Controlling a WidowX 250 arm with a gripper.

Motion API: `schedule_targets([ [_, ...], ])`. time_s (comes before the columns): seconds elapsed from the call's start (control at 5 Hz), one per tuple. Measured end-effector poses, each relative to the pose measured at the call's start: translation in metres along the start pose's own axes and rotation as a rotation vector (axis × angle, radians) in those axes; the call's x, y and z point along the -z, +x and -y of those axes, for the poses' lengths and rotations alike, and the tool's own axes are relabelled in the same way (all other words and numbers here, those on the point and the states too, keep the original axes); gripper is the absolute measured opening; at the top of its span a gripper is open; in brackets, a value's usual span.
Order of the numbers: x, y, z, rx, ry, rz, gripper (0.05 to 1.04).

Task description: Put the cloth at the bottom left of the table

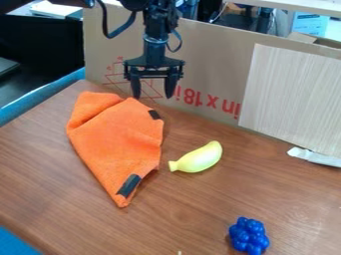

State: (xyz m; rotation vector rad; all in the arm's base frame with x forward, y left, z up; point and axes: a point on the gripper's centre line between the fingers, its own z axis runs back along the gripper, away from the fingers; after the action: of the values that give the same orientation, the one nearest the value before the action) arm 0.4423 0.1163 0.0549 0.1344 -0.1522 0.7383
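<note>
The claw hangs spread, pinching nothing; the cloth lies below and left of it, so the grasp and carry both seem left to do; the banana and grapes, below right of it, look out of the way; the cardboard stands behind it.

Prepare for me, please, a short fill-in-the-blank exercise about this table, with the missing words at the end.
The colour of the cloth is ____.
The yellow fruit beside it has the shape of a ____.
The colour of the berry-like cluster is ____.
The gripper is not shut but ____.
Missing words: orange; banana; blue; open.
</note>
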Motion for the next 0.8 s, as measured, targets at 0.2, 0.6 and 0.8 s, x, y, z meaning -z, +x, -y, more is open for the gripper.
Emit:
schedule_targets([
  [0.2, 0.003, -0.008, 0.008, 0.006, 0.006, -0.008, 1.0],
  [0.6, 0.015, -0.027, 0.018, 0.029, 0.032, -0.011, 1.0],
  [0.8, 0.015, -0.026, 0.018, 0.023, 0.037, -0.004, 1.001],
])
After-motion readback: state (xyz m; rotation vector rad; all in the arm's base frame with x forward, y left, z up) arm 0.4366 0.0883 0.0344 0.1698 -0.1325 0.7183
